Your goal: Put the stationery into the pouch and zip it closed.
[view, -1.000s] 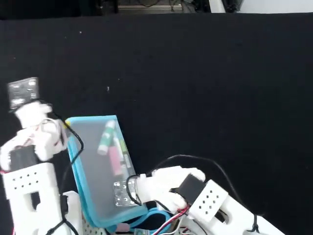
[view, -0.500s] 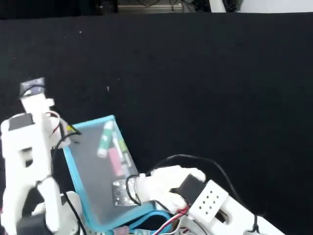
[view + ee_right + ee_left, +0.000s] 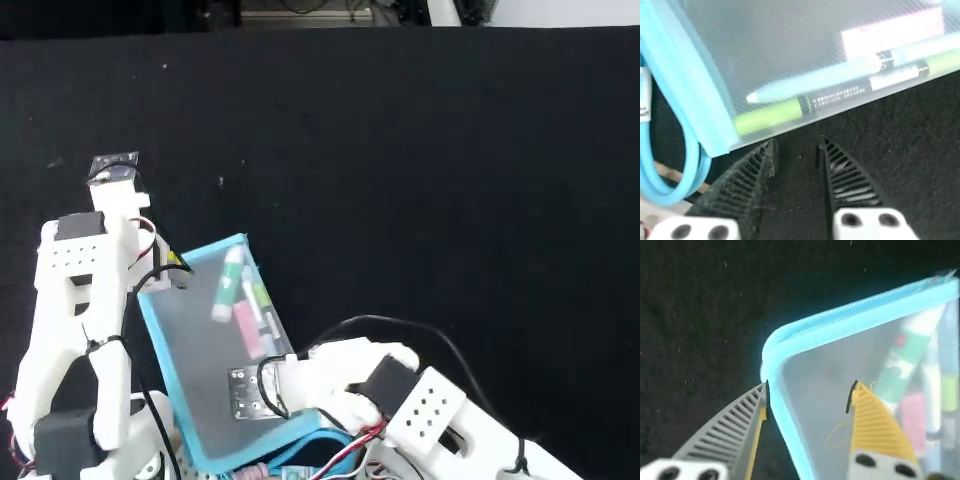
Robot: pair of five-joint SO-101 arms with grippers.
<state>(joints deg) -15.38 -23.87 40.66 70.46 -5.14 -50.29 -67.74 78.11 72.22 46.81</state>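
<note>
The pouch (image 3: 205,375) is translucent with a blue zip edge and lies tilted at the table's front left. Inside it are a green and white marker (image 3: 228,285), a pink eraser (image 3: 247,326) and two pens (image 3: 840,90). My left gripper (image 3: 810,390) is open, its fingers straddling the pouch's blue edge (image 3: 790,337) just below a rounded corner; in the high view that gripper (image 3: 172,270) is at the pouch's far left corner. My right gripper (image 3: 796,150) stands open on the black cloth, just short of the pouch's long side (image 3: 790,127).
The black cloth (image 3: 420,160) covers the table, with wide room behind and to the right. My right arm (image 3: 350,380) lies along the front edge beside the pouch. A blue loop strap (image 3: 670,165) and cables hang at the pouch's near end.
My left arm has swung in from the left and set its open fingers over the pouch's far corner. The pouch has turned slightly and shifted right. The right arm has kept still.
</note>
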